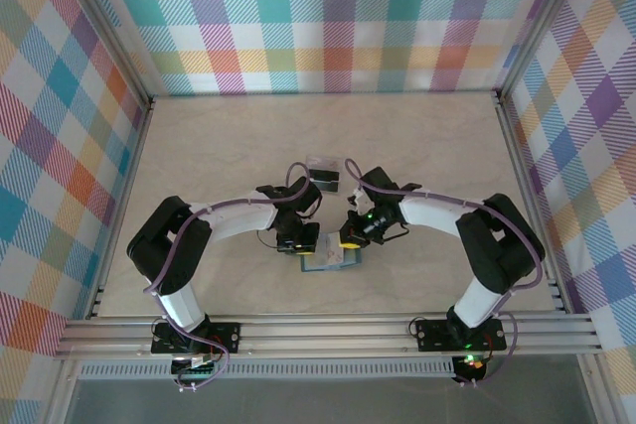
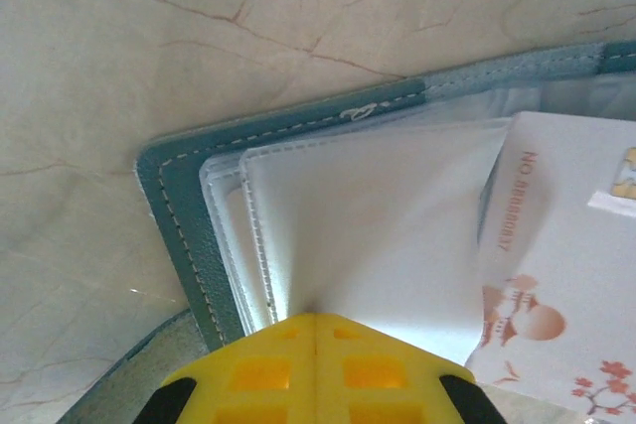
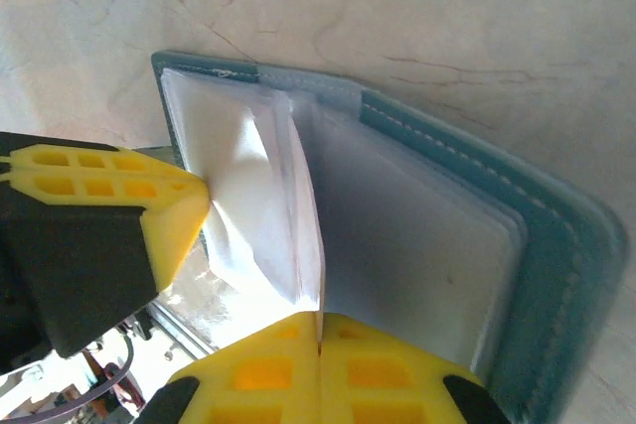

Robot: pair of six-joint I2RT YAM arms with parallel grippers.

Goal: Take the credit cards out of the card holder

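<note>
Left wrist view: your left hand point(image 2: 316, 333) is clenched on a clear sleeve point(image 2: 378, 225) of the open card holder point(image 2: 179, 215), with a white printed card point(image 2: 566, 265) beside it. Your right hand point(image 3: 320, 330) pinches that card. Two credit cards lie loose on the surface point(image 1: 248, 136), so the task looks partly done.

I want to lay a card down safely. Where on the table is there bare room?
Free: the wide strip of table between the back wall and the loose cards, and the patches beside the left wall and right wall. Crowded: the middle, where the left gripper and right gripper meet at the card holder.
</note>
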